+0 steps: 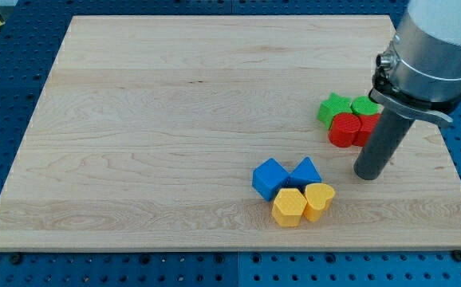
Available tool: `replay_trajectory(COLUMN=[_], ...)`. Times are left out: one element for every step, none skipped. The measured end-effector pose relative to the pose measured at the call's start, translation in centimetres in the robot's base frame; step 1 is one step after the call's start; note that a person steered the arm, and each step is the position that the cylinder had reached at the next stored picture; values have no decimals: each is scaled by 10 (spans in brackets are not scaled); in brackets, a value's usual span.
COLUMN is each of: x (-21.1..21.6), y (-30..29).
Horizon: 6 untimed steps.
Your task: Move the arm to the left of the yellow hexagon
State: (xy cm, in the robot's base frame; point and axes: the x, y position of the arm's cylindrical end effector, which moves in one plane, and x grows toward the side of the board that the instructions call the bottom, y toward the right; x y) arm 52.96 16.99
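Now my tip [368, 176] sits right of yellow hexagon [289, 207], near red blocks [352, 130]. No fingers, just rod. Hexagon near bench [135, 119] front, touching yellow heart [319, 200]. Must go around blue blocks [285, 177] to reach left.

Blue cube [269, 178] crowds yellow hexagon's [289, 207] upper left; lower left open.

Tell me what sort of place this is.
Probably a robotics lab bench. A wooden board lies on a blue perforated table; small coloured blocks, such as the yellow hexagon, sit on it; my tip rests right of the blocks.
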Motion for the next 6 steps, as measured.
replay_trajectory(x=[0, -4, -18, -31, -33, -4], y=[-3, -13, -49, -90, -141, -185])
